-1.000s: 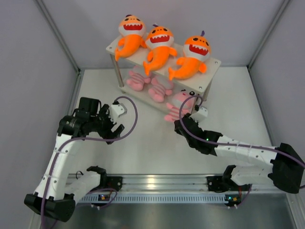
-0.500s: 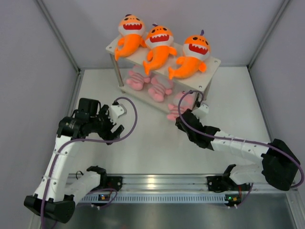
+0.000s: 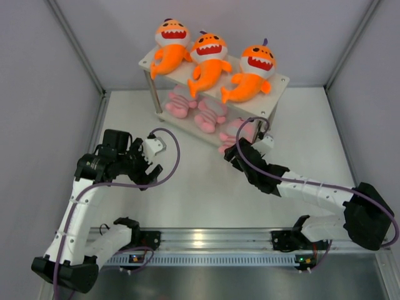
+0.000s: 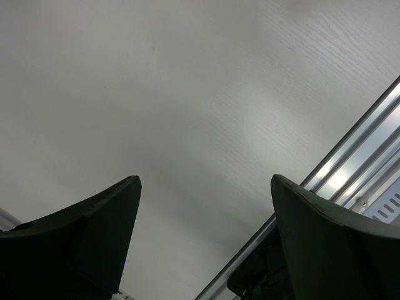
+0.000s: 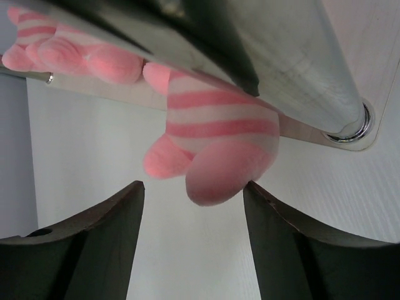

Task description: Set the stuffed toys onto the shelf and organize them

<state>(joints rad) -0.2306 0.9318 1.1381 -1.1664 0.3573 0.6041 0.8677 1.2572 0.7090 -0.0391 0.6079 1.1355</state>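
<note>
Three orange stuffed toys [image 3: 209,59] sit in a row on the top tier of the white shelf [image 3: 279,84]. On the lower tier lie two pink striped toys [image 3: 209,117]. A third pink striped toy [image 3: 242,134] [image 5: 219,137] rests at that tier's right end, its rear hanging over the edge. My right gripper [image 3: 231,154] [image 5: 194,184] is open just below that rear, whose rounded end dips between the fingertips and grazes the right one. At the left, my left gripper [image 3: 150,170] [image 4: 206,178] hangs open over bare table with nothing in it.
A silver shelf leg [image 5: 312,69] stands right beside the third pink toy and close to my right fingers. The metal rail [image 3: 206,240] [image 4: 356,162] carrying the arm bases runs along the near edge. Grey walls close in the left, right and back.
My right gripper has opened and the third pink toy still sticks out from the lower tier. The left arm has not moved.
</note>
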